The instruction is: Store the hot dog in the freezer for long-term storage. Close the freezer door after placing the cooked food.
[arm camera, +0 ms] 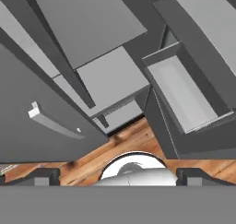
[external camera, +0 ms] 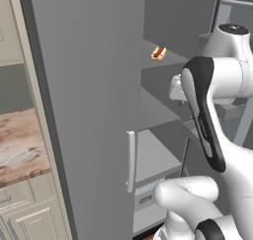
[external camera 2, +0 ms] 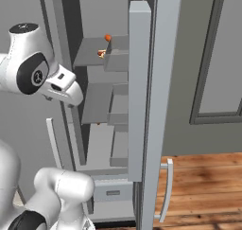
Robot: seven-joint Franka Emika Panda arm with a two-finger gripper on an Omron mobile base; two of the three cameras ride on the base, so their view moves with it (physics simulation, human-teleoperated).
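Observation:
The hot dog [external camera: 158,53] [external camera 2: 101,53] lies on an upper grey shelf inside the freezer [external camera 2: 97,101], near the shelf's front edge. The freezer door [external camera 2: 140,87] stands swung open on the right, edge-on, and its grey shelf bins [external camera 2: 118,59] face the compartment. My gripper [arm camera: 118,174] is open, its two dark fingertips [arm camera: 46,175] far apart with nothing between them. It points down past the lower shelves and a door bin [arm camera: 184,91] toward the wooden floor. The white hand [external camera 2: 64,89] hangs in front of the middle shelves, below the hot dog and well apart from it.
A tiny round red item [external camera 2: 108,37] sits above the hot dog. The plain grey door [external camera: 89,110] with a pale handle [external camera: 130,160] borders the opening on the left. A drawer [external camera 2: 111,191] sits at the bottom. Wooden floor [external camera 2: 203,177] lies to the right, cream cupboards [external camera: 29,214] to the left.

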